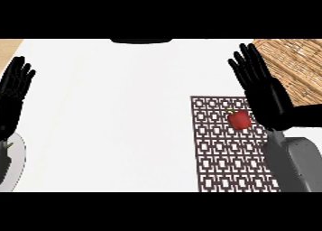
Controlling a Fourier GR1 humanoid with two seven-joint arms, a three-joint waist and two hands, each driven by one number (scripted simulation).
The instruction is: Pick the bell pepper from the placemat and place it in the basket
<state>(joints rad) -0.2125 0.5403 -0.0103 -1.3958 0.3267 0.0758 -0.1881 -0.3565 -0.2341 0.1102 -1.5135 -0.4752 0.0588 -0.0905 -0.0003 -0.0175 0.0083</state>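
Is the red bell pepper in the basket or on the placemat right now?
On the placemat: the bell pepper lies on its patterned surface, beside the open right hand; the basket sits apart.

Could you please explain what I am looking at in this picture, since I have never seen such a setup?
This one picture is taken from the robot's head, looking steeply down at a white counter. The two black shapes are its hands: the left hand at the left edge and the right hand on the right. Both are open with straight fingers and hold nothing. A grey forearm leads to the right hand. On the counter lies a dark patterned placemat with a small red bell pepper on it, just beside the right hand. A woven basket sits at the far right, and part of a grey plate shows at the lower left.
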